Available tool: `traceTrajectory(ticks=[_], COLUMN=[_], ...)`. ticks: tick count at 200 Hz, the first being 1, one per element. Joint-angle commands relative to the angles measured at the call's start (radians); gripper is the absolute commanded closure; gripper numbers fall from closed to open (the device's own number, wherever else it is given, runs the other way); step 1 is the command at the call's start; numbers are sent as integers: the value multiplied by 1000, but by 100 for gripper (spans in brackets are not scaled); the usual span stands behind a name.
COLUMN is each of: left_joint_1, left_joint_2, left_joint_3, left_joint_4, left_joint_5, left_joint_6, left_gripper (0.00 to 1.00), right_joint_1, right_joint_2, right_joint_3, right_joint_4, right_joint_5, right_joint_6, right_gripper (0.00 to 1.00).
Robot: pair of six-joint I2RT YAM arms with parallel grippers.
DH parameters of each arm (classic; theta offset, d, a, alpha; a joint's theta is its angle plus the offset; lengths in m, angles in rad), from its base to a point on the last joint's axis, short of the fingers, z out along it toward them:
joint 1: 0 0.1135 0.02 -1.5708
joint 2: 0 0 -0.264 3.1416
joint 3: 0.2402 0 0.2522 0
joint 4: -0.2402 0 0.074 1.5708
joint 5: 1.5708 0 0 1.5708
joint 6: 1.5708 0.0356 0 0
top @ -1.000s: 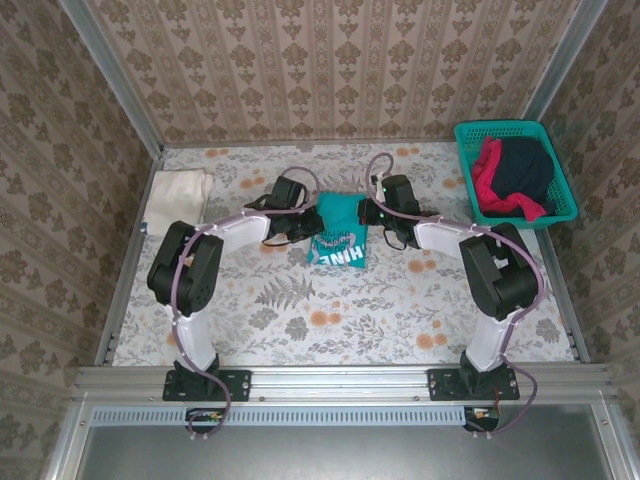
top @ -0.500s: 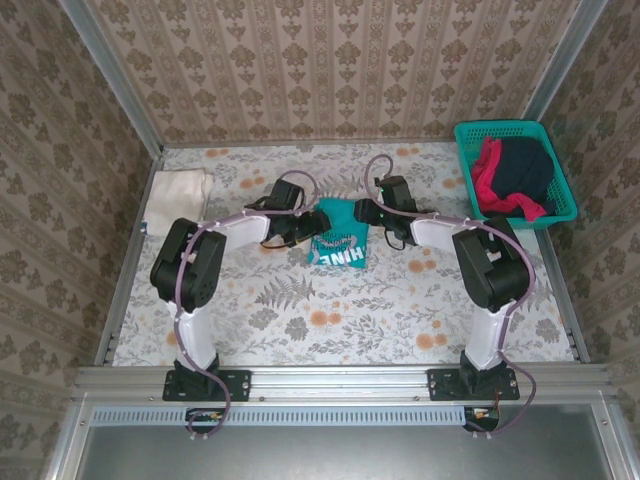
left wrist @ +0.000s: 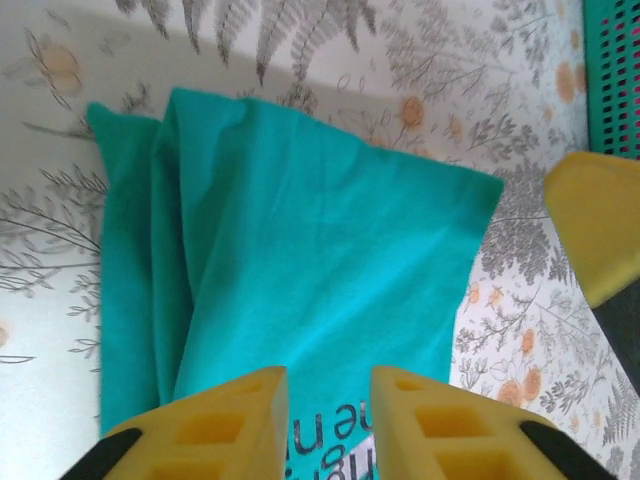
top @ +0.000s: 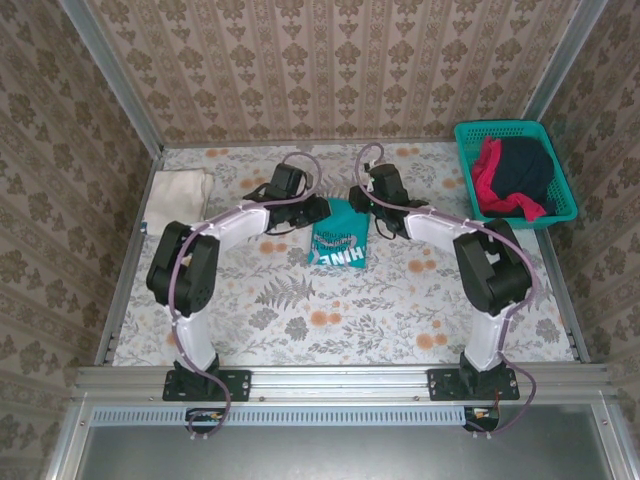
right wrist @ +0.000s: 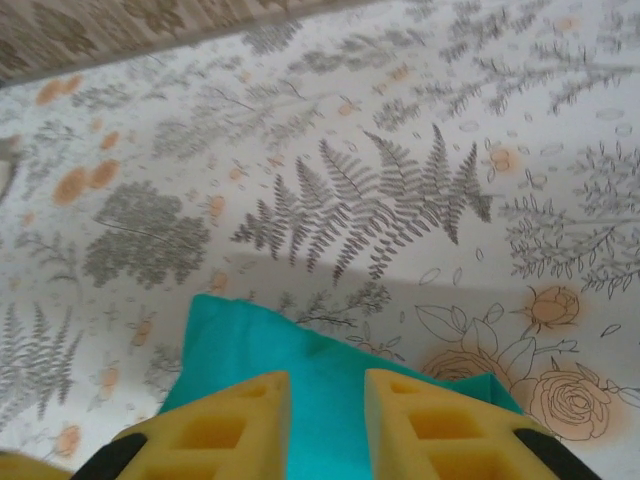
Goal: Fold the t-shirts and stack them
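Basket [top: 500,127] holding red shirt [top: 487,178], navy shirt [top: 525,165] | teal shirt [top: 340,235] lying folded, print showing | left gripper [left wrist: 328,390], right gripper [right wrist: 327,390] hovering slightly parted

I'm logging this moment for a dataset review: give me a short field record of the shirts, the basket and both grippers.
teal t-shirt: folded, mid-table, white print up
cream-white shirt: folded, far-left corner of table
basket: far right, holds red shirt and dark navy shirt
left gripper: by teal t-shirt's far-left corner, jaws slightly apart, nothing between
right gripper: by its far-right corner, jaws slightly apart, nothing between
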Motion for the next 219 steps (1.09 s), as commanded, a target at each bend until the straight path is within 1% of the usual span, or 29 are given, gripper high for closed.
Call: traceTrajectory(ticks=[1, 16, 40, 59, 68, 91, 96, 100, 105, 110, 115, 119, 130, 133, 137, 148, 166, 185, 207, 219], left_joint_1=[-4, -4, -3, -3, -3, 0, 3, 8, 11, 15, 18, 21, 26, 27, 29, 31, 33, 34, 24, 18], left_joint_2=[65, 85, 108, 98, 79, 15, 2, -9, -22, -36, -49, -59, -84, -88, -93, -95, -68, -15, 36, 57], left_joint_3=[-3, -15, -35, -49, -58, -63, -64, -65, -69, -72, -75, -76, -80, -79, -80, -76, -59, -33, -8, 10], left_joint_4=[-3, -2, -3, 5, 13, 9, 4, 0, 0, -2, -5, -8, -18, -22, -27, -44, -79, -112, -122, -125], left_joint_5=[32, 18, 6, 13, 10, 2, 0, 1, 2, 2, 2, 2, 4, 4, 4, 4, 10, 36, 48, 47], left_joint_6=[-19, -22, -15, -4, 4, 57, 64, 70, 75, 81, 85, 91, 106, 110, 116, 132, 149, 141, 134, 136], left_gripper=[73, 73, 67, 57, 50, 28, 25, 22, 20, 18, 16, 11, 8, 5, 3, 2, 2, 4, 9, 12], right_joint_1=[-16, -23, -32, -34, -34, -34, -35, -35, -35, -36, -36, -35, -37, -37, -38, -39, -39, -39, -34, -34], right_joint_2=[76, 114, 154, 119, 87, -23, -48, -66, -86, -105, -120, -130, -151, -155, -159, -163, -157, -126, -82, -56], right_joint_3=[46, 67, 95, 79, 61, -15, -37, -53, -72, -90, -105, -116, -144, -151, -157, -171, -190, -187, -176, -166], right_joint_4=[-82, -108, -150, -141, -128, -77, -62, -53, -44, -41, -39, -41, -53, -58, -68, -97, -111, -128, -133, -137], right_joint_5=[3, -6, -44, -62, -60, -46, -44, -43, -43, -44, -47, -48, -47, -46, -48, -63, -123, -195, -227, -238], right_joint_6=[56, 72, 88, 89, 86, 67, 59, 50, 43, 37, 28, 23, 33, 37, 48, 82, 151, 217, 271, 282], right_gripper=[75, 75, 74, 70, 64, 42, 38, 30, 26, 20, 18, 17, 16, 16, 16, 15, 14, 14, 18, 22])
